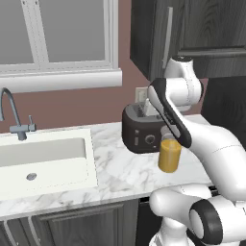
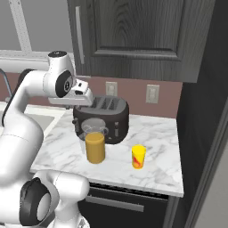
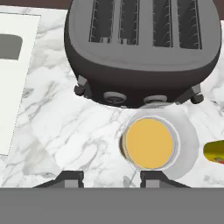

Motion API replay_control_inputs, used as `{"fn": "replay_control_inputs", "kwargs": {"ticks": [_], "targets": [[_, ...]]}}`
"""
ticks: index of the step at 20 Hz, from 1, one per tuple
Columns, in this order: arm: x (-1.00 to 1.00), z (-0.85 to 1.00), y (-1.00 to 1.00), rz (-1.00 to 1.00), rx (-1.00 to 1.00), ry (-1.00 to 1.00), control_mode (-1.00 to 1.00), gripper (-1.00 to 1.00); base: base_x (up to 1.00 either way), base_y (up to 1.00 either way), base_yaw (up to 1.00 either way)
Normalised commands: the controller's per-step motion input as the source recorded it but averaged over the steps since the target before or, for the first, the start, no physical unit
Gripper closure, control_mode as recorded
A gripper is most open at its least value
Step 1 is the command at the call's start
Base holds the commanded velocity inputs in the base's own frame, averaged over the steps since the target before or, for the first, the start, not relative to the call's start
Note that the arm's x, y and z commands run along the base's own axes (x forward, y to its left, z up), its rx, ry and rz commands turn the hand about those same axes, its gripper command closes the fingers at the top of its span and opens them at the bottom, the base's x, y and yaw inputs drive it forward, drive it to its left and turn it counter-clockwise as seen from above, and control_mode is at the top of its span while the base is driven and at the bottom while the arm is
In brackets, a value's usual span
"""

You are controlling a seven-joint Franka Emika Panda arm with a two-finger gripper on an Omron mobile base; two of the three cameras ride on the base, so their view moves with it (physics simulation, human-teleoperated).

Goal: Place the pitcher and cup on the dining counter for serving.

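The arm is up over the marble worktop [image 2: 156, 133] and the hand looks straight down — nothing collected so far, as far as these frames show. The pitcher [image 2: 95, 146] stands on the worktop just in front of the dark toaster [image 2: 103, 116], orange liquid filling its lower part, clear wall above. In the hand view the pitcher [image 3: 150, 142] is a round orange disc at about 5 o'clock from picture centre, with the toaster [image 3: 142, 46] spread across 12 o'clock. The gripper [image 3: 111, 178] has its two dark tips at the bottom edge, spread apart with nothing between them; the right-hand tip sits just under the pitcher's rim, so the claw looks offset towards 9 o'clock of its target. From the left base camera the pitcher [image 1: 169, 154] peeks out beneath the forearm, toaster [image 1: 143, 129] at its 10 o'clock.

The cup [image 2: 138, 156] — small, yellow-orange with a reddish touch — waits at 3 o'clock of the pitcher, near but apart; the hand view catches only its edge [image 3: 215, 152] at 3 o'clock. The sink [image 1: 45, 161] lies well off at 9 o'clock.

My read: this is the approach to the pitcher, just before the grasp. Both vessels stand on the kitchen worktop, neither gripped, neither delivered. Left to do: centre on the pitcher, descend, close, carry it to the dining counter, then return for the cup.
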Motion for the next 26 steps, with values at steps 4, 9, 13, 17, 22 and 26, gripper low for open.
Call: {"fn": "replay_control_inputs", "kwargs": {"ticks": [4, 9, 13, 17, 22, 26], "targets": [[-0.05, -0.23, 0.05, -0.01, 0.0, 0.04, -1.0, -1.0, 0.0, 0.0, 0.0], [-0.25, -0.63, 0.0, -0.18, 0.0, 0.15, -1.0, -1.0, 0.0, 0.0, 0.0], [-0.07, -0.75, -0.08, -0.32, 0.0, 0.24, -1.0, -1.0, 0.0, 0.0, 0.0], [0.01, -0.77, -0.16, -0.35, 0.0, 0.25, -1.0, -1.0, 0.0, 0.0, 0.0], [0.24, -0.47, -0.1, -0.3, 0.0, 0.07, -1.0, -1.0, 0.0, 0.0, 0.0], [0.44, -0.41, 0.0, -0.08, -0.01, 0.0, -1.0, -1.0, 0.0, 0.0, 0.0]]}}
